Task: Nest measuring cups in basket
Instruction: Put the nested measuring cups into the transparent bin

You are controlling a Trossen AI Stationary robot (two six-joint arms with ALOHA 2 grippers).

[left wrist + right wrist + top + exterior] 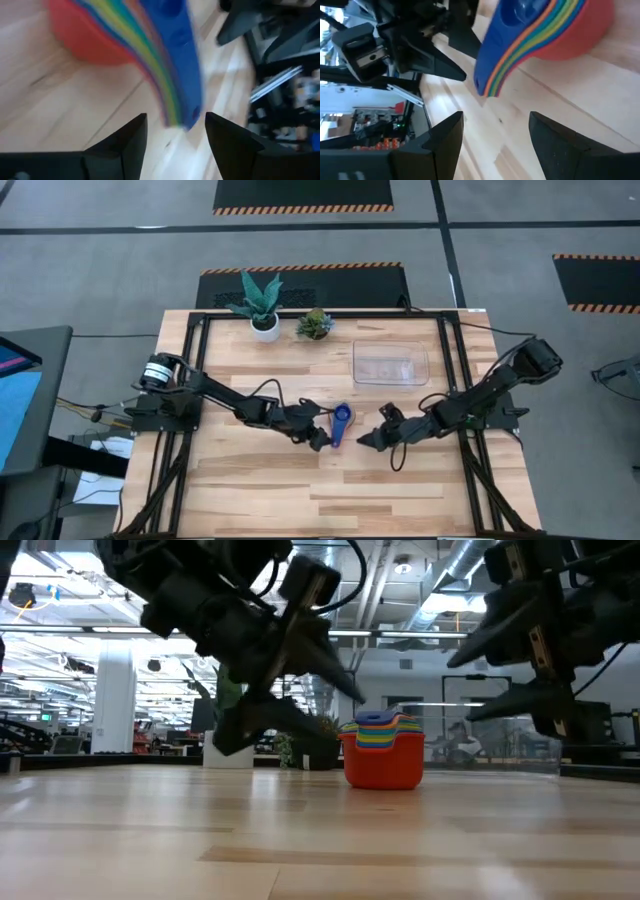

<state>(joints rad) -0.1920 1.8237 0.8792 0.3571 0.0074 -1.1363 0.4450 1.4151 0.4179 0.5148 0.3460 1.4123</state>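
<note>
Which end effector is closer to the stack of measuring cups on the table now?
Left. The left end effector sits right beside the stack of measuring cups, by its handles; the right end effector waits slightly farther off on the other side.

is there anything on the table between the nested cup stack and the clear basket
Nothing visible. The nested measuring cups sit on bare wood between the left gripper and right gripper; the stretch up to the basket holds nothing. The plants stand off to one side.

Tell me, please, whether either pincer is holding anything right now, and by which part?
Nothing is held. The left pincer and right pincer are both open beside the nested measuring cups, whose stacked handles lie between the fingers untouched.
</note>
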